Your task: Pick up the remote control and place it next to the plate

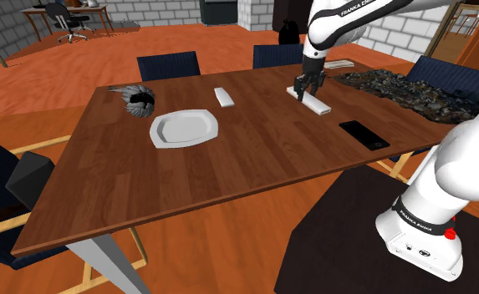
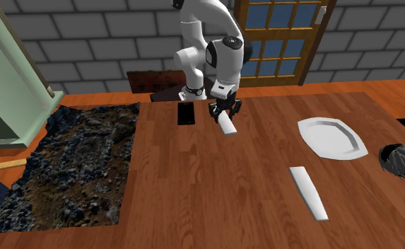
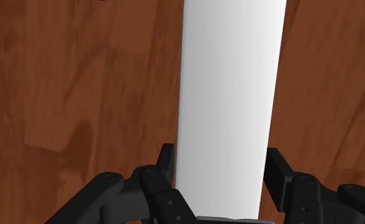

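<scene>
A flat white remote control (image 1: 314,103) lies along the brown wooden table (image 1: 254,159), on or just above its surface. My black gripper (image 1: 304,88) is shut on one end of it. From the wrist the fingers (image 3: 164,167) clasp both long sides of the remote control (image 3: 229,95). The gripper (image 2: 224,113) holds the remote control (image 2: 227,126) near the table's far edge in the second exterior view. The empty white plate (image 1: 184,128) sits well off toward the shoulder view's left, and the plate (image 2: 331,136) lies at the second exterior view's right.
A second white bar (image 1: 223,97) lies just beyond the plate. A flat black device (image 1: 364,134) rests near the stand-side edge. A dark rough mat (image 1: 413,90) covers the table's right end, a dark fuzzy object (image 1: 137,98) sits left of the plate, and blue chairs (image 1: 169,64) line the far side.
</scene>
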